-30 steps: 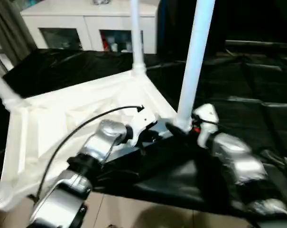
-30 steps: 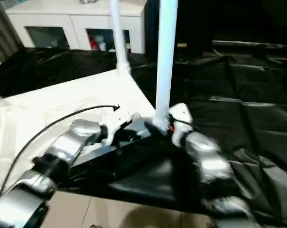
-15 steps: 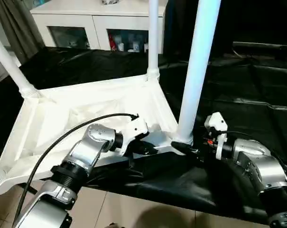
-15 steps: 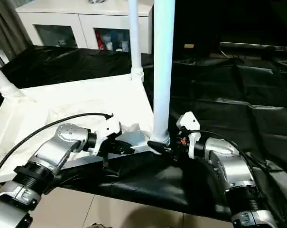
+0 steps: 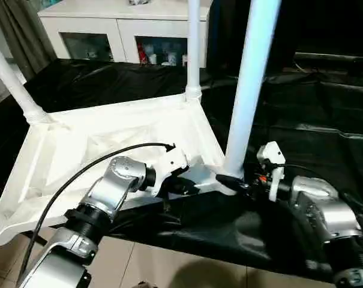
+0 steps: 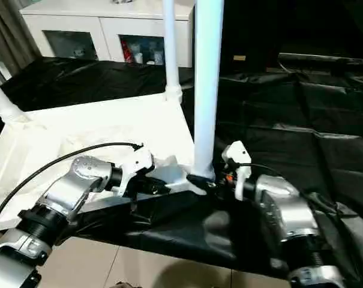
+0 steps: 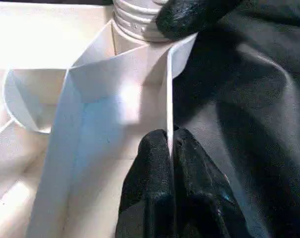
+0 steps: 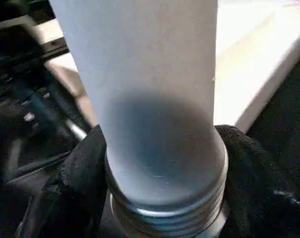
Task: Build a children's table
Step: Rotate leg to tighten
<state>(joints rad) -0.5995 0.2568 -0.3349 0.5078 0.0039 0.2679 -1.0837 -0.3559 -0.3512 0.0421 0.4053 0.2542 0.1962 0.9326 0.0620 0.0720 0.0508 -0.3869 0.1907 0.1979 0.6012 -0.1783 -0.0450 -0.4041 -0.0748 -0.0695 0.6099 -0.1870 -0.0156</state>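
The children's table lies upside down on black cloth, its white ribbed top facing up. Three white legs stand in corner sockets: a near one, a far one and a left one. My left gripper is shut on the top's thin near rim, one finger on each side of the wall. My right gripper hugs the base of the near leg, its black fingers pressing the threaded collar from both sides.
A white cabinet with glass doors stands behind the work. Black cloth covers the surface to the right and back. Bare floor shows at the near edge. A black cable loops over my left forearm.
The head camera shifted early on. Since half a second ago my right gripper's fingers have closed in on the near leg's base. The left gripper keeps its hold on the rim.
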